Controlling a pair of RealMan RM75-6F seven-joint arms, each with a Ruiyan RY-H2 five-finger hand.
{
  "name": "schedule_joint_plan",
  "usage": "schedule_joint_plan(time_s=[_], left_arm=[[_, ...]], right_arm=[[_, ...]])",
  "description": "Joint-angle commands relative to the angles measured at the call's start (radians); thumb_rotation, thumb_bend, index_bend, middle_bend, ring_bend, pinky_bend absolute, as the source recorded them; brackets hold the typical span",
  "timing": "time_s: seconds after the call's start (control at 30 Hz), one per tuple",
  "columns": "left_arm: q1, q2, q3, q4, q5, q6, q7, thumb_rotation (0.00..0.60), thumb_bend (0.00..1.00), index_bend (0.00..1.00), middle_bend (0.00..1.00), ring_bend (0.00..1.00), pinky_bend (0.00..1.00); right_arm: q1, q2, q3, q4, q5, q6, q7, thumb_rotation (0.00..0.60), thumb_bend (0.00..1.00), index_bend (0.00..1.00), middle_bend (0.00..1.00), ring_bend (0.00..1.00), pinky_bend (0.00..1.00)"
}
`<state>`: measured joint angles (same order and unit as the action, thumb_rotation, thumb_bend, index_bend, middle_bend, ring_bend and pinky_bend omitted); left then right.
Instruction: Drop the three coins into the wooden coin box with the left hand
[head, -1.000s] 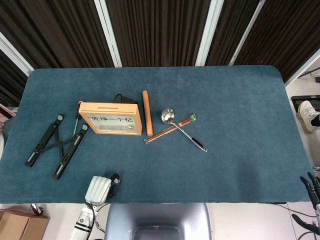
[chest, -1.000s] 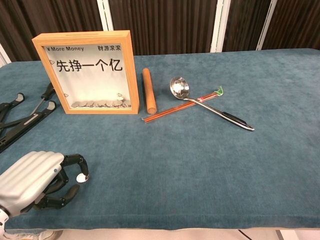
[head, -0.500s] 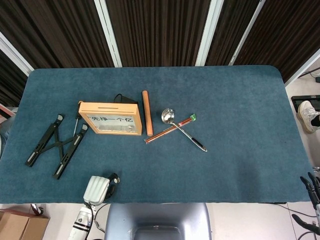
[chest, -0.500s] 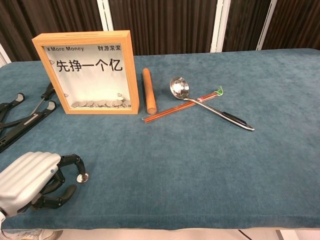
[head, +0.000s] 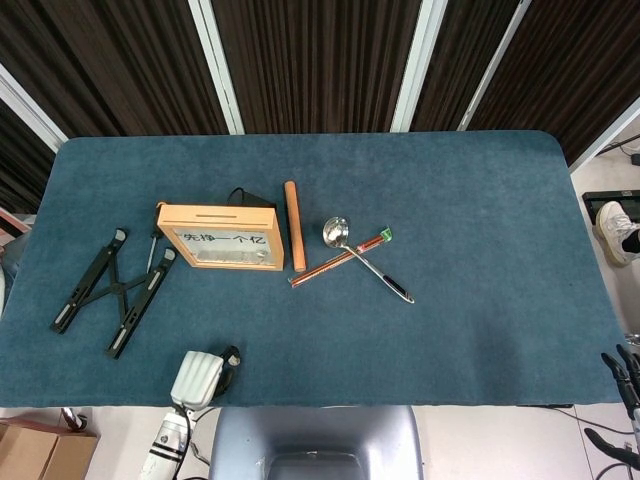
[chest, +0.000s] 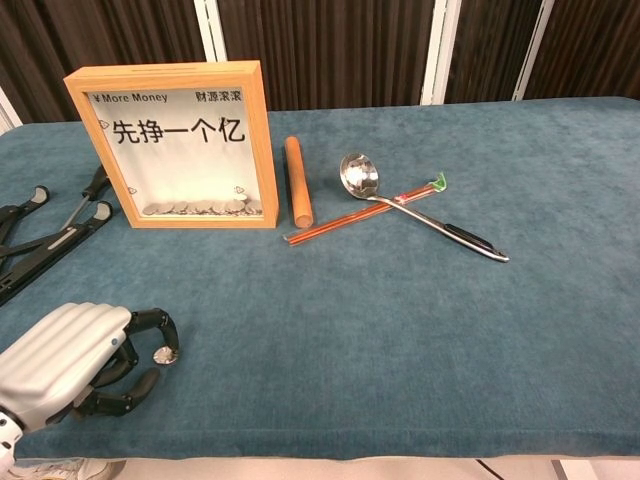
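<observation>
The wooden coin box stands upright at the left of the table, glass front towards me, with several coins lying at its bottom. In the head view the wooden coin box shows the slot along its top edge. My left hand rests at the near table edge, well in front of the box, fingers curled. A small silver coin lies on the table at its fingertips. In the head view the left hand sits at the table's front edge. My right hand hangs off the table's right end, dark fingers spread, holding nothing.
A wooden rod lies just right of the box. A steel ladle crosses wrapped red chopsticks near the centre. A black folding stand lies left of the box. Blue cloth covers the table.
The left hand dipped slightly towards me and then came back forward at the near edge, with the coin still on the table at its fingertips. Nothing else moved.
</observation>
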<state>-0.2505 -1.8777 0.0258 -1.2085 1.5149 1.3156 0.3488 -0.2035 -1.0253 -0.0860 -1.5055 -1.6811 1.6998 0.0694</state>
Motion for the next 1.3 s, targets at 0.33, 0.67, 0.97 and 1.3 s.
schedule_joint_plan(time_s=[0.33,0.67,0.97,1.3], left_arm=[[-0.001,0.003,-0.007,0.007,-0.007,-0.002,0.002,0.600,0.43,0.45,1.00,1.00,1.00],[-0.001,-0.008,-0.014,0.032,-0.001,0.011,-0.031,0.600,0.45,0.54,1.00,1.00,1.00],[-0.002,-0.001,-0.009,0.034,0.009,0.016,-0.038,0.600,0.44,0.53,1.00,1.00,1.00],[-0.005,0.009,-0.012,0.019,0.013,0.019,-0.030,0.600,0.44,0.52,1.00,1.00,1.00]], right_arm=[[-0.001,0.000,0.001,0.000,0.001,0.002,0.002,0.600,0.21,0.00,0.00,0.00,0.00],[0.000,0.000,0.001,0.000,0.002,0.000,0.002,0.600,0.21,0.00,0.00,0.00,0.00],[-0.001,0.000,0.001,-0.001,0.003,-0.001,-0.001,0.600,0.21,0.00,0.00,0.00,0.00],[-0.001,0.001,0.001,-0.002,0.003,-0.002,-0.003,0.600,0.21,0.00,0.00,0.00,0.00]])
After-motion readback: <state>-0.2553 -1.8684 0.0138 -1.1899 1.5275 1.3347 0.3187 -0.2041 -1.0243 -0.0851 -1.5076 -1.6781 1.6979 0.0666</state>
